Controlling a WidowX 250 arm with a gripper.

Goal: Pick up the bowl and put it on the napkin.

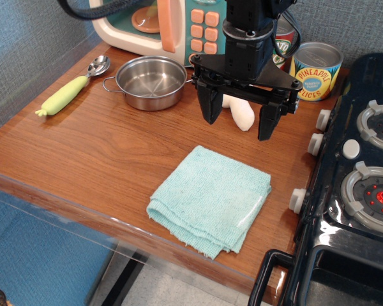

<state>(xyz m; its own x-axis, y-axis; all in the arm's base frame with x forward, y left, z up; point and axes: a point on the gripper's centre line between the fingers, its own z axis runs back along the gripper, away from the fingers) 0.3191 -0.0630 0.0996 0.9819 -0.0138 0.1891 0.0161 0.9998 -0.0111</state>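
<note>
The bowl (151, 81) is a shallow shiny steel pot with two wire loop handles, standing upright and empty at the back of the wooden table. The napkin (210, 197) is a folded light teal cloth lying flat near the table's front edge. My gripper (239, 117) is black, wide open and empty, hanging above the table to the right of the bowl and behind the napkin. It touches neither.
A spoon with a green handle (71, 91) lies left of the bowl. A toy microwave (166, 22) and two tin cans (315, 71) stand at the back. A white object (242, 115) lies behind the gripper. A toy stove (357, 191) fills the right side.
</note>
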